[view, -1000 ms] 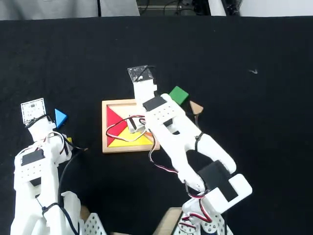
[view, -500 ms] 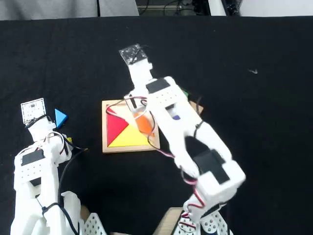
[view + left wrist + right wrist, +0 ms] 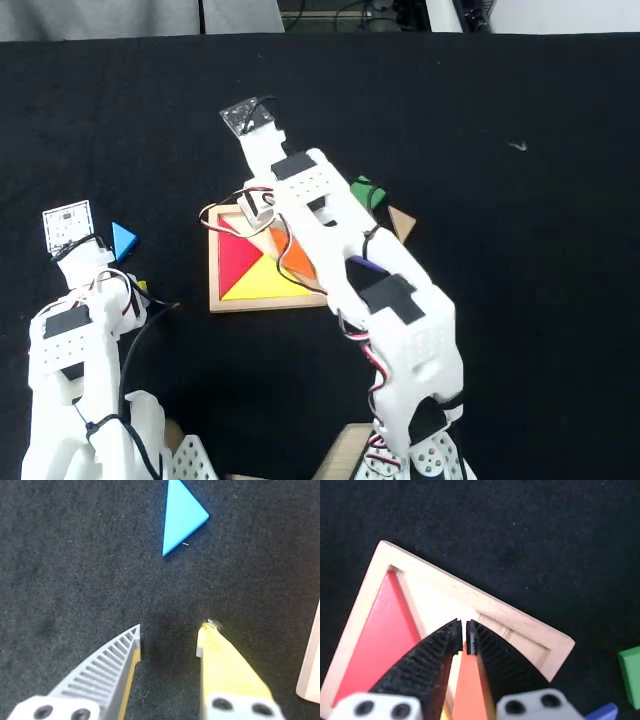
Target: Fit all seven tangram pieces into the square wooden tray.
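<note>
Right arm over the wooden tray (image 3: 214, 292), its gripper (image 3: 462, 632) low above the far corner region, just inside the rim. Fingers (image 3: 437, 650) all but pressed together, a hairline gap at the tips. The orange piece (image 3: 470, 685) shows in the wedge between them; cannot tell whether they pinch its edge or merely hang over it.

In the tray: red triangle (image 3: 235, 255), yellow triangle (image 3: 262, 282), and the orange piece beside them, partly under the arm.

Left gripper (image 3: 170, 640) is above bare worktop, fingers part open, holding nothing; the blue triangle (image 3: 181, 515) lies ahead of it. The green piece (image 3: 366, 192) and tan piece (image 3: 401, 222) lie beyond the tray on the right arm's side.

Risks, as judged:
- orange piece may ride up on the yellow or red edge instead of seating flat, if its corner is off
- near-closed fingers could drag or tip it on lifting away
- arm blocks the overhead look at the fit

Orientation: red's long edge runs along the tray wall nearest the left arm, apex to the centre. Yellow's long edge follows the near wall, apex also to the centre. Orange narrows towards the fingertips, its long axis roughly in line with the fingers
</note>
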Robot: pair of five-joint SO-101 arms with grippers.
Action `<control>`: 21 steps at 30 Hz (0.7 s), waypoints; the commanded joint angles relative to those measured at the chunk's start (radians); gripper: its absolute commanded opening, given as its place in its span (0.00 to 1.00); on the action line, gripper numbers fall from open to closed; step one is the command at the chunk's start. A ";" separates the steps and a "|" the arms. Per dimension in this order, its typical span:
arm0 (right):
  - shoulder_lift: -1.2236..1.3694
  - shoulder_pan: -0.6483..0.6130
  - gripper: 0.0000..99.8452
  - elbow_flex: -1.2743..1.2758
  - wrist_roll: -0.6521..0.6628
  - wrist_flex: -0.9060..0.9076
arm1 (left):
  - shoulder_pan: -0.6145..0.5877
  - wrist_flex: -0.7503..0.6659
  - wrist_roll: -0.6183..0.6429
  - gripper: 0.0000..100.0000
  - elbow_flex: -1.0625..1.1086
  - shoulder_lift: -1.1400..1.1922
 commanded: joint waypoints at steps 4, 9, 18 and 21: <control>0.025 -0.008 0.02 -0.058 0.052 0.044 | 0.010 -0.015 0.005 0.19 -0.010 -0.020; 0.024 0.005 0.02 -0.058 0.057 0.095 | 0.010 -0.015 0.005 0.19 -0.010 -0.020; -0.013 0.046 0.01 -0.039 0.057 0.124 | 0.010 -0.015 0.005 0.19 -0.010 -0.020; -0.058 0.044 0.01 0.002 0.057 0.118 | 0.010 -0.015 0.005 0.19 -0.010 -0.020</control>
